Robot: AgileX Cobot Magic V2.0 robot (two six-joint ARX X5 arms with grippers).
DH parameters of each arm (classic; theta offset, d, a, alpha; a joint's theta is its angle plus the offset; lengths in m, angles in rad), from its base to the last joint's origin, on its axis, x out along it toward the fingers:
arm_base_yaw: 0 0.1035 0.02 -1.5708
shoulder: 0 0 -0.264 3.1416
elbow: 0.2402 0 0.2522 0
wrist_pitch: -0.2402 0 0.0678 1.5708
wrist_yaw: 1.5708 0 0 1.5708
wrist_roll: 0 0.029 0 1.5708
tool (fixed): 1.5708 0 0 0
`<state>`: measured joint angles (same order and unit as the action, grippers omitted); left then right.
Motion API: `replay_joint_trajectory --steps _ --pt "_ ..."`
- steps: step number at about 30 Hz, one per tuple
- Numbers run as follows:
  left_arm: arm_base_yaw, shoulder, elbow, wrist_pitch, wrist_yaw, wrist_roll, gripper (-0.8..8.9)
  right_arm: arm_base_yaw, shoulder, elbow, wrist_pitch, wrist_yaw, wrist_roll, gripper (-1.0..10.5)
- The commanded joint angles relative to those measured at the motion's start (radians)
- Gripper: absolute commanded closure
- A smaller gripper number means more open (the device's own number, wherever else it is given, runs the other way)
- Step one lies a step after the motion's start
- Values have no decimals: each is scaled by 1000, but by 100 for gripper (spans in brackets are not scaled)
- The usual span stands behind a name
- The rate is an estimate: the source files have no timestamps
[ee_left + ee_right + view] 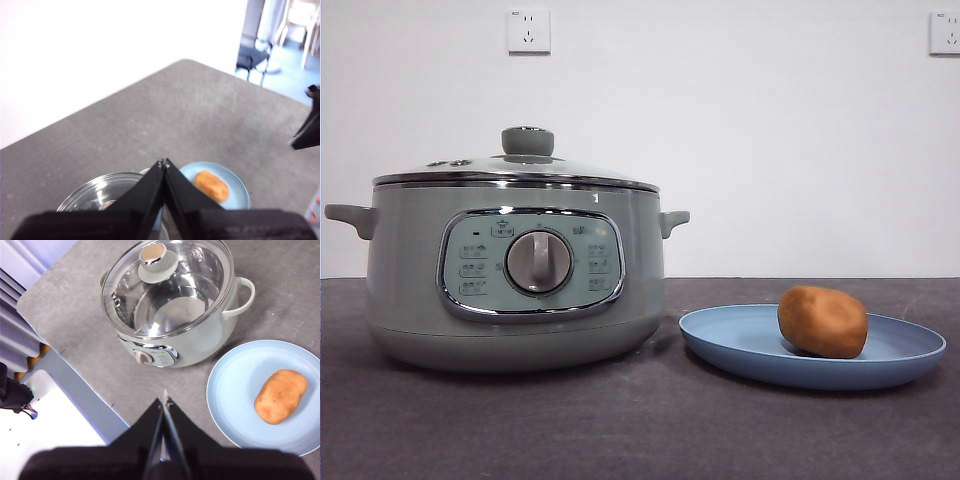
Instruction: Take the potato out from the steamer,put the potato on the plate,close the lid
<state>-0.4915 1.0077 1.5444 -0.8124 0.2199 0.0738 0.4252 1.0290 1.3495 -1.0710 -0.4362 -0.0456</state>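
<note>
The brown-orange potato lies on the light blue plate to the right of the sage-green steamer. The glass lid with its green knob sits closed on the steamer. The right wrist view shows the steamer, lid, plate and potato from above. My right gripper is shut and empty, high above the table in front of the steamer. My left gripper is shut and empty, high above the lid and potato. Neither gripper shows in the front view.
The dark grey table stretches around the steamer and plate. Two wall sockets sit on the white wall behind. The other arm's black tip shows at the side of the left wrist view.
</note>
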Motion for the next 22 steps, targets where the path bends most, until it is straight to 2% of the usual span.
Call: replay_joint_trajectory --steps 1,5,10,13,17,22 --pt "51 -170 -364 218 -2 -81 817 0 -3 -8 3 -3 -5 963" --pt "138 -412 -758 515 -3 -179 817 0 -3 -8 3 -3 -5 963" --pt "211 -663 -1120 765 -9 -226 817 0 -3 -8 3 -3 -5 963" --pt "243 -794 -1269 832 -10 -232 817 0 -3 -8 3 -3 -5 963" --pt "280 -943 -1403 844 -10 -243 817 0 -3 -8 3 -3 -5 963" --pt "319 -1005 -1502 856 -14 -278 817 0 -3 -8 3 -3 -5 963"
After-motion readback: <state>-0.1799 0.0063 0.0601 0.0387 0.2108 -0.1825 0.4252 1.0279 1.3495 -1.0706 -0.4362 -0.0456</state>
